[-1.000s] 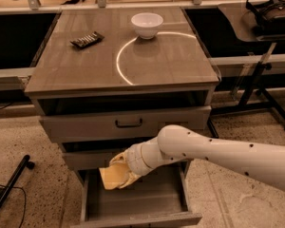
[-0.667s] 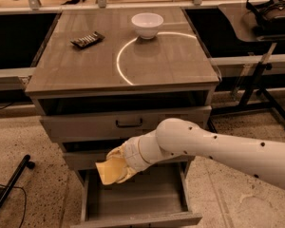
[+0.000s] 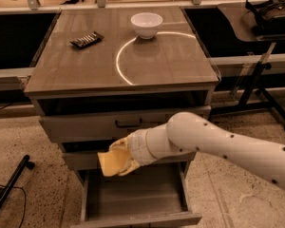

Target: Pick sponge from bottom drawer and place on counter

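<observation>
My gripper (image 3: 118, 159) is shut on the pale-yellow sponge (image 3: 109, 163) and holds it in the air above the open bottom drawer (image 3: 133, 198), in front of the middle drawer's face. The white arm reaches in from the right. The drawer's wide tray interior lies below the sponge. The glossy grey-brown counter (image 3: 85, 65) with its bright curved reflection is well above the gripper.
A white bowl (image 3: 146, 24) stands at the counter's back centre and a dark wrapped bar (image 3: 86, 39) lies at its back left. A side table with black legs (image 3: 266, 75) stands to the right. A black bar and cable (image 3: 9, 186) lie on the floor at left.
The gripper has lifted the sponge almost straight up, over the drawer's back left part. The arm has risen with it.
</observation>
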Controlling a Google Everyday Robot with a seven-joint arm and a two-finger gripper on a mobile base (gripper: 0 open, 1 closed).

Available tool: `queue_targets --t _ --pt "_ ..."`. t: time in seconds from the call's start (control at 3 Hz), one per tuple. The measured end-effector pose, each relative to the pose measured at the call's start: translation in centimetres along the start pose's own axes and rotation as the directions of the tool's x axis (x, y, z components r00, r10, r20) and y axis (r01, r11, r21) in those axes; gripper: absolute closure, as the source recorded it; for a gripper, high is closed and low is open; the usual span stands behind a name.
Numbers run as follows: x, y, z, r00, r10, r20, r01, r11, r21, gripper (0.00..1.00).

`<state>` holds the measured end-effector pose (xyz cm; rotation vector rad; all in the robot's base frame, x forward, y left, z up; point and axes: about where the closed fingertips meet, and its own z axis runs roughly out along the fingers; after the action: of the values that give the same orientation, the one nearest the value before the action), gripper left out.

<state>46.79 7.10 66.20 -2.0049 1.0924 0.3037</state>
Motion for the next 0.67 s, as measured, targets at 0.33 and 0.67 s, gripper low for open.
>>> queue_targets --t 0.33,0.67 --pt "-0.5 -2.4 -5.1 0.999 0.039 0.01 -0.039 0.9955 0.086 1.0" --pt "-0.5 -5.5 -10.6 0.995 0.102 0.023 -0.104 0.9793 0.174 1.0"
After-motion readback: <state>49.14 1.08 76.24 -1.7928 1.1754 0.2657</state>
